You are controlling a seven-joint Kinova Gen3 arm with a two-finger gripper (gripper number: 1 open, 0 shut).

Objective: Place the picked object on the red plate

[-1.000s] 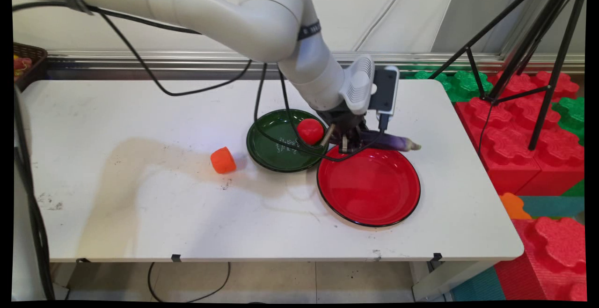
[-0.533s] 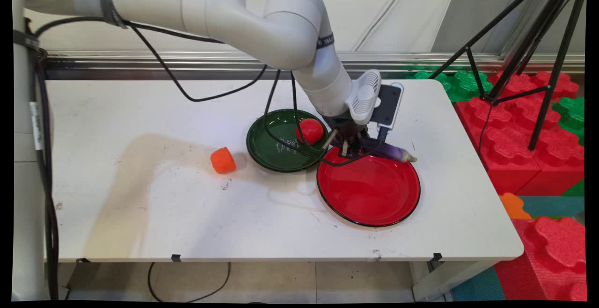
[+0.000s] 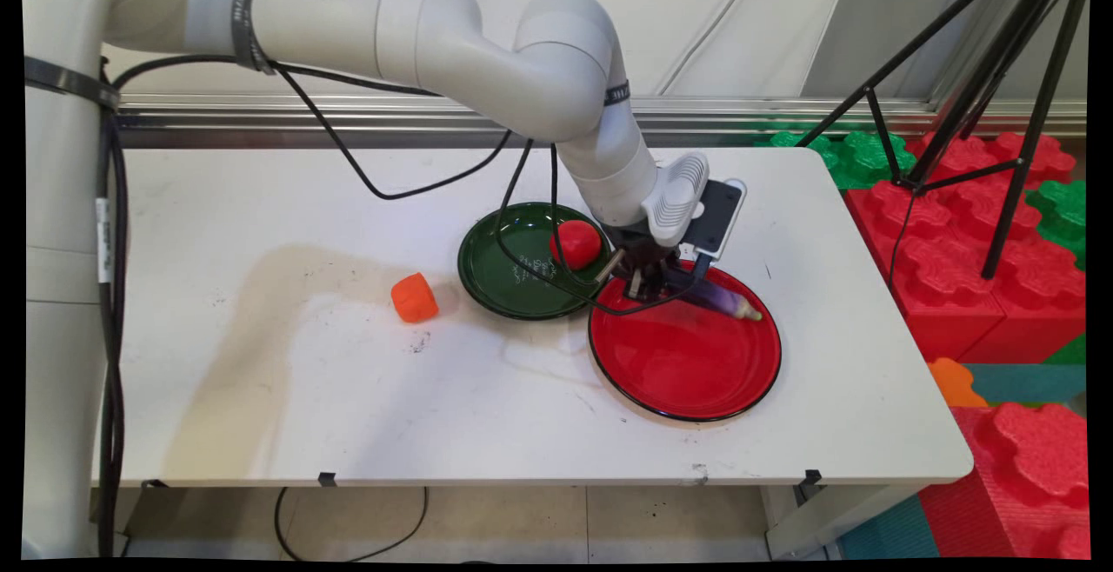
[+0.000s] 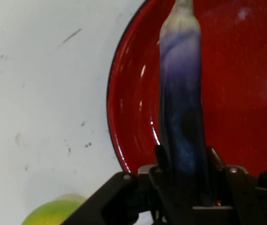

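Glossy red plate [image 3: 696,372] and green plate [image 3: 496,268]; smooth-skinned eggplant [image 4: 182,103]; scuffed matt table [image 3: 348,415].

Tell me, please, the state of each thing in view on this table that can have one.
gripper: shut on the eggplant, over the red plate's far rim.
eggplant: held, lying nearly level, tip out over the plate.
red plate: bare inside, beside the green plate.
green plate: holds the red ball.
red ball: at rest on the green plate.
orange block: lying free on the table.

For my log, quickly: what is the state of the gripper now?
Gripper: shut on the purple eggplant, held over the red plate.
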